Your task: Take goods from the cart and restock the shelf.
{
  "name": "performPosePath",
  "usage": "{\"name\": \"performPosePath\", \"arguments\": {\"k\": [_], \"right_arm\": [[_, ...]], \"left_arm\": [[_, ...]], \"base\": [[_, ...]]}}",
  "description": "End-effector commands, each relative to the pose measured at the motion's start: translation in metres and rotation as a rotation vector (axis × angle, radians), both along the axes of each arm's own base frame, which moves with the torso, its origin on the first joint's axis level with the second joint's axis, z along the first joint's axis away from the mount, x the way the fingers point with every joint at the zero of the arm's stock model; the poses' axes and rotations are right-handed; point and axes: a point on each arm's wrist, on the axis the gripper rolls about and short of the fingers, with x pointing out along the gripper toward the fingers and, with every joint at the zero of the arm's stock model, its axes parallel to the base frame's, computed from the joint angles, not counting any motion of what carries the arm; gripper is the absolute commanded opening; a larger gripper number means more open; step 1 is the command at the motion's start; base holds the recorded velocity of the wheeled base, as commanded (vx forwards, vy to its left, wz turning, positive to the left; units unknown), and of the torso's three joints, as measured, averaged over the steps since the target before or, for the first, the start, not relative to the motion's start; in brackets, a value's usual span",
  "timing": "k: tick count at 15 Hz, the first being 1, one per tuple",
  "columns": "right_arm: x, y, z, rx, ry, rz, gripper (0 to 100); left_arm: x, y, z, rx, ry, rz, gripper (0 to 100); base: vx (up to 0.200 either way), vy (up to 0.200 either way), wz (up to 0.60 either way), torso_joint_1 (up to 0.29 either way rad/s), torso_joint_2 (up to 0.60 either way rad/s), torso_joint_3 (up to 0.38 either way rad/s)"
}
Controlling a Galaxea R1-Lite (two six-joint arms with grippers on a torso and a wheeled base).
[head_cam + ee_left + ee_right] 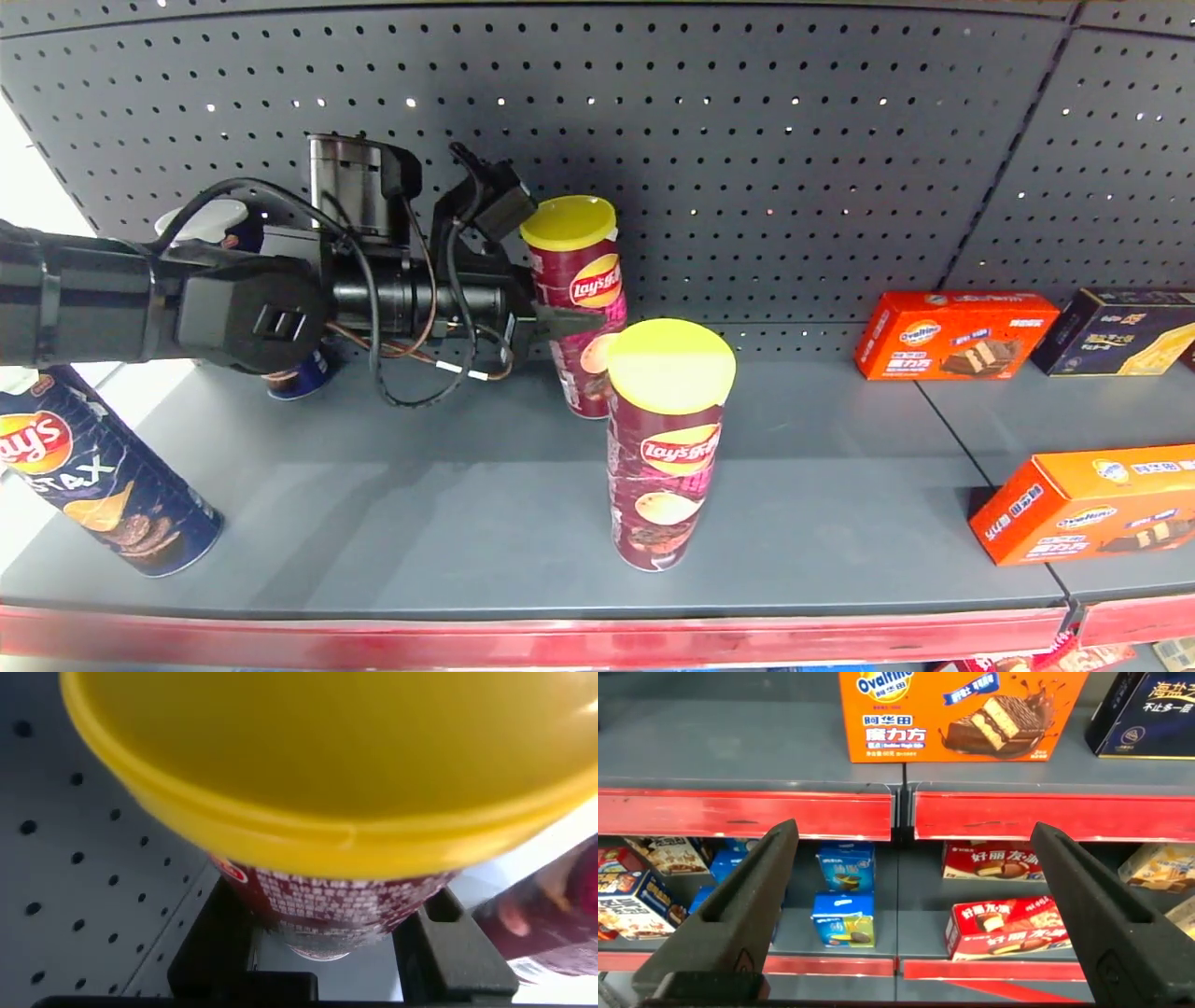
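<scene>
A maroon chip can with a yellow lid [577,280] stands near the pegboard at the back of the grey shelf [420,504], tilted slightly. My left gripper [571,323] comes in from the left and is shut on this can around its middle. In the left wrist view the can [346,901] fills the space between the black fingers [213,947]. A second maroon can [665,448] stands upright nearer the front, apart from the gripper. My right gripper [915,952] is open with nothing between its fingers, facing the shelf's red front edge [747,812].
A blue chip can [103,476] leans at the front left; another blue can [299,373] stands behind my left arm. Orange boxes [952,334] [1092,504] and a dark box [1120,331] lie on the right. Lower shelves hold biscuit packs [842,919].
</scene>
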Motion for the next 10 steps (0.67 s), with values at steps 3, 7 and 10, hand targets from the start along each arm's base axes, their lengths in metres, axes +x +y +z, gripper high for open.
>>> {"name": "performPosePath", "arguments": {"k": [3, 7, 10], "right_arm": [[0.000, 0.000, 0.000, -0.001, 0.000, 0.001, 100], [0.000, 0.000, 0.000, -0.001, 0.000, 0.001, 100], [0.000, 0.000, 0.000, -0.001, 0.000, 0.001, 100]], "left_arm": [[0.022, -0.003, 0.003, 0.002, -0.003, -0.001, 0], [0.029, -0.004, 0.008, 0.032, 0.002, -0.007, 0], [0.030, -0.007, 0.007, 0.035, 0.000, -0.013, 0]], "base": [[0.000, 0.000, 0.00, 0.000, 0.00, 0.000], [0.000, 0.000, 0.00, 0.000, 0.00, 0.000], [0.000, 0.000, 0.00, 0.000, 0.00, 0.000]]}}
